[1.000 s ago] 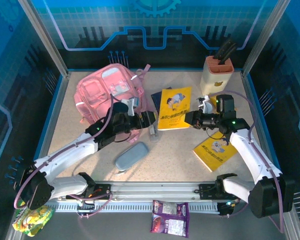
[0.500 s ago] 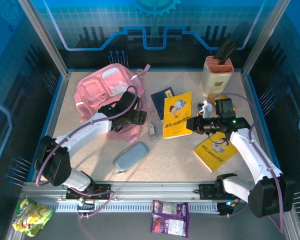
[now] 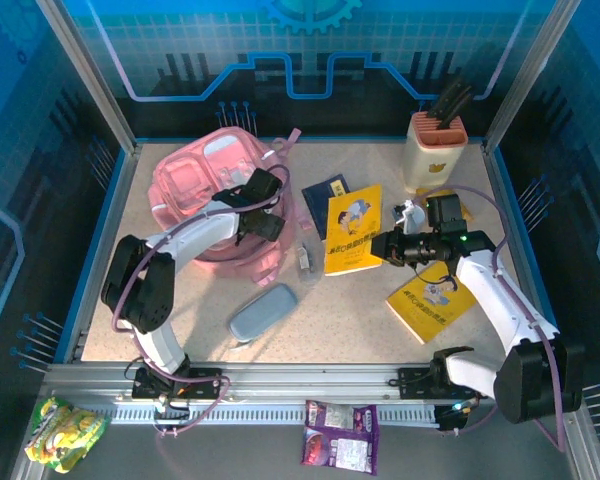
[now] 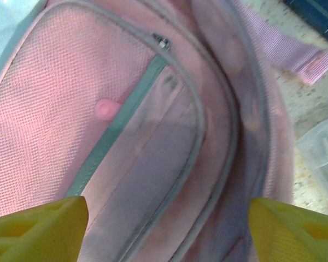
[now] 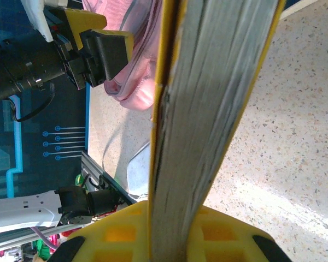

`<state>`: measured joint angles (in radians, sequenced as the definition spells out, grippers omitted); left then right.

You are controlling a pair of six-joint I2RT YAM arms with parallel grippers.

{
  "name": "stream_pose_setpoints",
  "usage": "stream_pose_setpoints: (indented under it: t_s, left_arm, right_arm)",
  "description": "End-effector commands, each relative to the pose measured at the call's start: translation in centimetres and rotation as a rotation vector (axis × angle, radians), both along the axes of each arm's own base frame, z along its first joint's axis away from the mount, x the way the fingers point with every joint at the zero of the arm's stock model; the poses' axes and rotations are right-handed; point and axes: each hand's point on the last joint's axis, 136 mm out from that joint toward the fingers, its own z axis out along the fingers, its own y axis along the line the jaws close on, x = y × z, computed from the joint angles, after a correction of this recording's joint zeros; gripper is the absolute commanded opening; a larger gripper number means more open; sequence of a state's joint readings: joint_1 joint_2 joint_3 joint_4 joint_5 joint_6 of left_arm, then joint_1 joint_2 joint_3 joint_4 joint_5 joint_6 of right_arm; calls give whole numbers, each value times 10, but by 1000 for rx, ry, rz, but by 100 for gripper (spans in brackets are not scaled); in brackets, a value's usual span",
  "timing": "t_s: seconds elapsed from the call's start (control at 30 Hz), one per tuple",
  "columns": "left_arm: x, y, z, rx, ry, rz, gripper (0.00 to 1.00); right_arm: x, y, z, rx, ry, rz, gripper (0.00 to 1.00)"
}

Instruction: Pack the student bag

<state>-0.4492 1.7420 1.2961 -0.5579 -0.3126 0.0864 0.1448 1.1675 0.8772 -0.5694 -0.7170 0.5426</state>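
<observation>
Left wrist: pink mesh student bag (image 4: 54, 109); left fingers (image 4: 38, 226) spread; right fingers (image 5: 117, 232) clamp book (image 5: 218, 82).

I have a white left arm (image 3: 195, 232) and a white right arm (image 3: 500, 295), each built of smooth tube-shaped links between rounded black joints (image 3: 135, 285), with a thin mauve cable (image 3: 477, 193) looping loosely alongside. My left pincer (image 4: 164, 229) ends in two bright yellow, wedge-shaped fingers (image 4: 38, 226), at seven and five o'clock in its wrist view. My right pincer (image 3: 385, 245) has yellow fingers (image 5: 224, 234) too, moulded with square hollows and black corners, at six o'clock in its own view.
</observation>
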Motion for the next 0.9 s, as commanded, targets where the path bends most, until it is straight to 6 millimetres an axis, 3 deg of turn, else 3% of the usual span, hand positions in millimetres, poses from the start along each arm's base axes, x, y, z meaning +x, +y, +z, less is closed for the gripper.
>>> stream_pose_setpoints:
  t_s: [0.0,0.23,0.4,0.63,0.7,0.87]
  left_arm:
    - [-9,2,-7,4,65,-70,78]
    - [-2,15,-35,64,142,-69,79]
    - [5,7,-49,50,156,-113,75]
    - [17,9,-51,82,142,-126,39]
    - [18,8,-49,81,138,-139,33]
    - [20,8,-33,91,103,-164,11]
  right_arm:
    - [11,5,24,52,-79,25,0]
    - [15,8,22,66,-65,34,0]
    - [16,7,20,52,-67,29,0]
    - [16,7,21,57,-63,33,0]
    - [17,6,21,53,-67,31,0]
    - [16,6,25,40,-78,39,0]
